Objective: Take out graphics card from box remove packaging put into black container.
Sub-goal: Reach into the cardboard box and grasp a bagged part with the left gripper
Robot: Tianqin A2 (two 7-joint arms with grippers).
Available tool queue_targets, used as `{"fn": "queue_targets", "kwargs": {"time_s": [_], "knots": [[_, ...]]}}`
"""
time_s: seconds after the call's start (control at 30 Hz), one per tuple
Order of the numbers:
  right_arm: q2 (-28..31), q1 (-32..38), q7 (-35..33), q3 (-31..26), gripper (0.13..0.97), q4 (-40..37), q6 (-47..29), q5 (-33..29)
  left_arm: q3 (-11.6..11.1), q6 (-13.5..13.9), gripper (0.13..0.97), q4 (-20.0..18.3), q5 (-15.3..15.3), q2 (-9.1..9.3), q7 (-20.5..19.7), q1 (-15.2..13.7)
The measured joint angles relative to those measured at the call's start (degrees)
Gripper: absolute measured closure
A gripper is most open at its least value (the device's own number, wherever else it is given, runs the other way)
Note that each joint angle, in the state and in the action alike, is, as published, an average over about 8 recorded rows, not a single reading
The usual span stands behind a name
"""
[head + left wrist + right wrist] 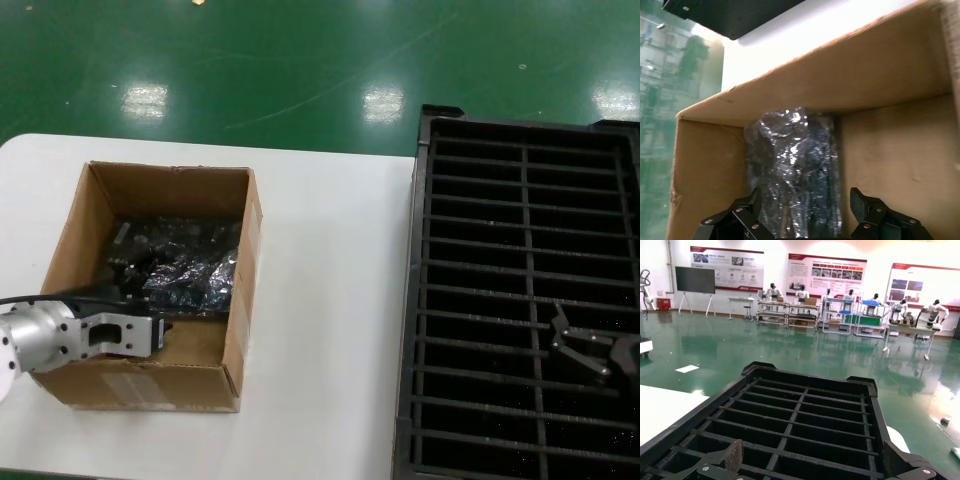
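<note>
barely begun: the bagged graphics card still lies inside the box. my left end effector hangs over it, fingers apart. my right end effector waits spread above the empty black container.

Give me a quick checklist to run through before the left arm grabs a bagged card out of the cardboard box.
1. Left tool open: ok, fingers spread.
2. Left tool inside the box: ok, at its near end.
3. Bagged card lined up between the fingers: ok in the left wrist view.
4. Fingers touching the bag: cannot tell.
5. Black container slots free: ok, no cards seen in the visible ones.
6. Right tool out of the way: ok, open, hovering over the container.
</note>
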Motion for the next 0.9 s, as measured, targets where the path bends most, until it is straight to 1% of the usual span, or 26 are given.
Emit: {"fn": "queue_targets", "kwargs": {"time_s": [0.17, 0.47, 0.73, 0.77, 0.9], "knots": [[0.00, 0.00, 0.00, 0.00, 0.129, 0.00, 0.00, 0.00, 0.42, -2.54, 0.466, 2.27, -0.03, 0.95, 1.30, -0.68], [0.00, 0.00, 0.00, 0.00, 0.129, 0.00, 0.00, 0.00, 0.49, -4.82, 0.541, 3.16, 0.30, 1.05, 1.60, -0.32], [0.00, 0.00, 0.00, 0.00, 0.129, 0.00, 0.00, 0.00, -0.16, -7.18, 0.682, 3.67, 1.03, 1.40, 1.20, 0.04], [0.00, 0.00, 0.00, 0.00, 0.129, 0.00, 0.00, 0.00, -0.27, -7.49, 0.682, 3.75, 1.11, 1.46, 1.18, 0.07], [0.00, 0.00, 0.00, 0.00, 0.129, 0.00, 0.00, 0.00, -0.66, -8.57, 0.761, 4.17, 1.49, 1.66, 1.09, 0.08]]}}
